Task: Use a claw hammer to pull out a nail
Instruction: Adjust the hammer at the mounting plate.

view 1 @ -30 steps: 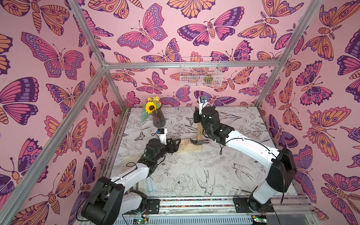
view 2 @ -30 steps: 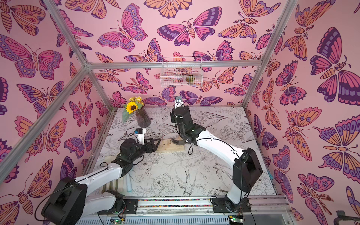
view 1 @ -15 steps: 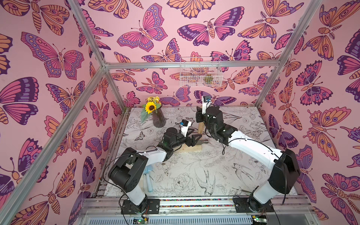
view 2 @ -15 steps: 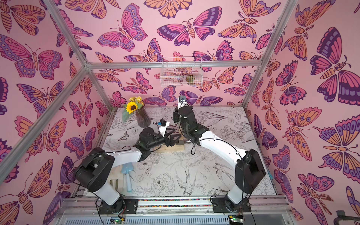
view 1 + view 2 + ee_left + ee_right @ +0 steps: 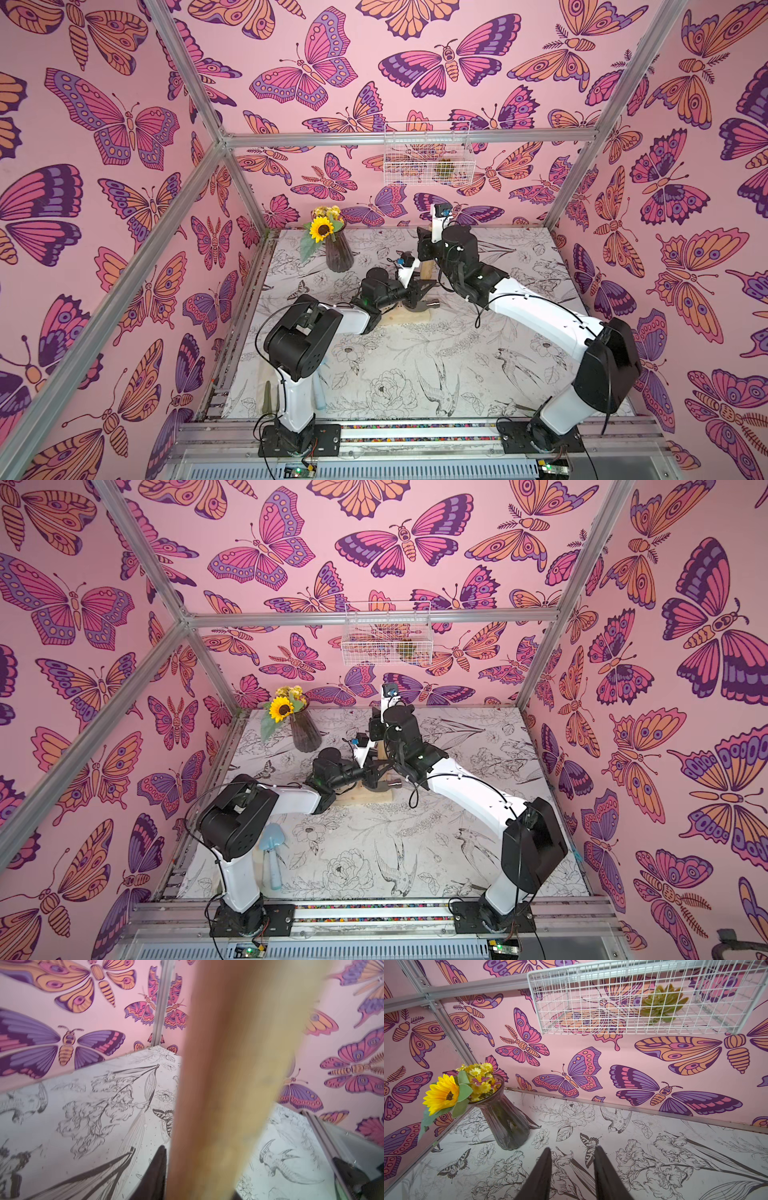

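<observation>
— Where's the claw hammer (image 5: 427, 271)?
— Upright, head on the wooden block (image 5: 365, 798), mid-table; the vase (image 5: 504, 1124) sits at its 10 o'clock. The left gripper (image 5: 422, 287) clamps the lower handle, and its wrist view shows blurred wood up the middle.
— And the right gripper (image 5: 572, 1148)?
— Its wrist view shows narrow-set fingertips, the vase and the basket. Both top views show it gripping the handle's top.

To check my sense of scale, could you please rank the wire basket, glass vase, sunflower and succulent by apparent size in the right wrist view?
1. wire basket, by far the largest
2. glass vase
3. sunflower and succulent: they look about alike, so I would not rank one over the other.
</observation>
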Motion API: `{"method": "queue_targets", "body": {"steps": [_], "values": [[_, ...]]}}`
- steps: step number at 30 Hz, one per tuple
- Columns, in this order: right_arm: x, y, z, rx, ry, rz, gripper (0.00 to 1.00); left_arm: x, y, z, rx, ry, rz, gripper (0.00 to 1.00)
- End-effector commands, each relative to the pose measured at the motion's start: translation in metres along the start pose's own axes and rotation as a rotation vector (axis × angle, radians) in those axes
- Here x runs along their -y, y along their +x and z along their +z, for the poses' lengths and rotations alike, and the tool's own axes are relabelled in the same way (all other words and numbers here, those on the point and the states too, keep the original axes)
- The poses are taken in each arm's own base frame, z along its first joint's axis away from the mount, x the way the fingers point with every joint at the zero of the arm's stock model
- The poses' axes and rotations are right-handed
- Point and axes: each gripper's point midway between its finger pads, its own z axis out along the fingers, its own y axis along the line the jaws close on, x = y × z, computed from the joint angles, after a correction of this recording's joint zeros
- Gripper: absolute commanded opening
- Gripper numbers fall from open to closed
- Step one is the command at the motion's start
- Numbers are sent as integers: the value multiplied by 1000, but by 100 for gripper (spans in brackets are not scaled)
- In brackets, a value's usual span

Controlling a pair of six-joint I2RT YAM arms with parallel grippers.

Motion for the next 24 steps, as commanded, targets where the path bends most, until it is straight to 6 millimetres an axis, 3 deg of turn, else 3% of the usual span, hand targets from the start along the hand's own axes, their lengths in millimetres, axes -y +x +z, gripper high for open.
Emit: {"method": "queue_targets", "body": {"steps": [1,3,6,12,17,24], "values": [[-3,-26,-7,53,-11,46,4,-24,-11,-5,63,-82,-87,20],[-3,-22,-5,39,-18,41,13,-26,-9,-6,63,-92,-83,17],[-3,-13,-2,13,-27,39,24,-30,-9,-9,70,-117,-75,0],[-1,-2,0,-25,-27,20,40,-30,-11,-12,82,-127,-63,0],[6,10,2,-53,10,-5,43,-27,-17,-13,90,-122,-49,0],[7,12,7,-58,25,-22,44,-21,-17,-12,89,-93,-37,0]]}}
